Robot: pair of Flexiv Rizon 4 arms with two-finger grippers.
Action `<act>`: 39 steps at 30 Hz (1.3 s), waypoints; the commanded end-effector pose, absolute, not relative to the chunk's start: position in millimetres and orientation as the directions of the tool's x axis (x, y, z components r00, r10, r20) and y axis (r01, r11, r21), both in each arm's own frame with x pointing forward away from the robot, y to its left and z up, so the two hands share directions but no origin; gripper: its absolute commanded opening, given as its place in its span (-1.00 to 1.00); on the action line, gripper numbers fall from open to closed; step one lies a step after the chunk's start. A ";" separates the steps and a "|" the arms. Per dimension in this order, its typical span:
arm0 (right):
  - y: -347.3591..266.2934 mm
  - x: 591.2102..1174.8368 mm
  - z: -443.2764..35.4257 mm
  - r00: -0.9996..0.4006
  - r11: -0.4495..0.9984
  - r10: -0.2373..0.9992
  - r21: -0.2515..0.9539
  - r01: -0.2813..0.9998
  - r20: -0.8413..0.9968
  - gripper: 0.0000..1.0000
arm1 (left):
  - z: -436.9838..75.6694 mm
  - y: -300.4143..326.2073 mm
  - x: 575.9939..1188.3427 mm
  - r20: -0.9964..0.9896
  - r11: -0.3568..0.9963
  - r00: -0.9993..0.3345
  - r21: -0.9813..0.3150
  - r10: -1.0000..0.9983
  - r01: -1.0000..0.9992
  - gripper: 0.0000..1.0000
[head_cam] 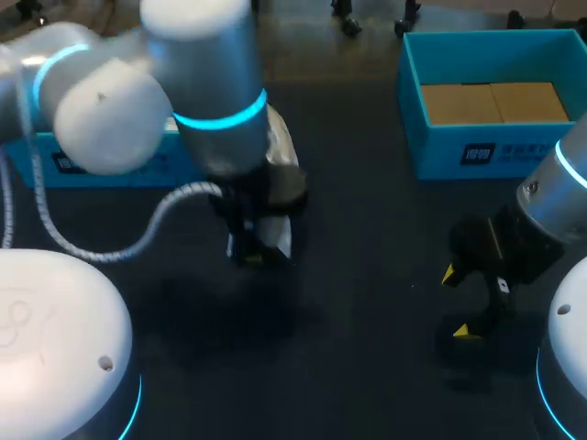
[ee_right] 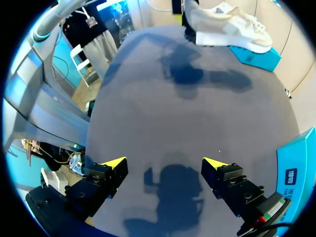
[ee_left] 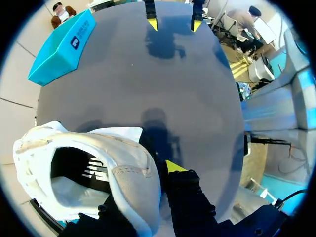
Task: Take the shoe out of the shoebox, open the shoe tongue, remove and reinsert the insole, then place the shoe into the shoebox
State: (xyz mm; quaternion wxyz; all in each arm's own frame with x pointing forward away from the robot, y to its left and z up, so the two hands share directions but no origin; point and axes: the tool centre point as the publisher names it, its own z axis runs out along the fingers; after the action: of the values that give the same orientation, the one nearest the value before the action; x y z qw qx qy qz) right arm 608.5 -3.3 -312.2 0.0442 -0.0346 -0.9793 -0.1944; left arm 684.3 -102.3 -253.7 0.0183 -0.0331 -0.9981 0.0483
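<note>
Two arms work over a dark, matte surface (head_cam: 367,275), in the last step. The left gripper (head_cam: 258,243) holds the shoe (ee_left: 126,158) by the heel collar. The shoe appears lifted clear of the surface and is well apart from the shoebox (head_cam: 440,151). The left fingers are clamped on the collar wall, with one yellow tip showing outside it and the other hidden by the upper. The right gripper (ee_right: 164,165) hangs low over bare surface near the shoebox, its fingers (ee_right: 111,167) spread wide with nothing between them.

Step in hand, by judgement: the tongue and insole work is done and the shoe is on its way into its box. The next move probably calls for setting the shoe down in the blue box behind the left arm, while the right arm stays still. The tongue is a soft flap, likely to fold rather than hinge.

Shoe: a white low-cut trainer with napped, suede-like panels and visible stitching. It has a padded, rounded collar and a dark insole lying inside a pale lining.

Shoebox: blue, rectangular, open-topped card, with thin straight walls and a plain brown floor. A second blue box part (head_cam: 119,170) lies behind the left arm.
</note>
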 end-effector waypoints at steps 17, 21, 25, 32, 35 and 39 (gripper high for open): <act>-3.4 608.1 -312.9 -0.994 0.922 0.050 0.377 0.084 0.099 1.00 | -148.4 -44.9 753.7 0.155 0.982 -0.979 -0.149 0.136 0.113 -1.00; -3.4 608.1 -312.9 -0.994 0.922 0.050 0.377 0.084 0.099 1.00 | -148.4 -44.9 753.7 0.155 0.982 -0.979 -0.149 0.136 0.113 -1.00; -3.4 608.1 -312.9 -0.994 0.922 0.050 0.377 0.084 0.099 1.00 | -145.7 -36.1 770.1 0.178 0.976 -0.971 -0.176 0.158 0.127 -1.00; -3.4 608.1 -312.9 -0.994 0.922 0.050 0.377 0.084 0.099 1.00 | -134.4 5.6 847.8 0.182 0.975 -0.971 -0.186 0.155 0.121 -1.00; -3.4 608.1 -312.9 -0.994 0.922 0.050 0.377 0.084 0.099 1.00 | -129.3 26.3 885.5 0.177 0.979 -0.973 -0.169 0.147 0.117 -1.00; -3.4 608.1 -312.9 -0.994 0.922 0.050 0.377 0.084 0.099 1.00 | -120.9 51.2 915.3 0.184 0.981 -0.975 -0.170 0.128 0.097 -1.00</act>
State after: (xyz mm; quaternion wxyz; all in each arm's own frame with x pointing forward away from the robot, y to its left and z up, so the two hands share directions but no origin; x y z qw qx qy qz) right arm 608.5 -3.5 -312.2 0.0441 -0.0348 -0.9793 -0.1944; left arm 887.4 42.0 -130.9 0.0585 -0.0520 -0.9941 0.0754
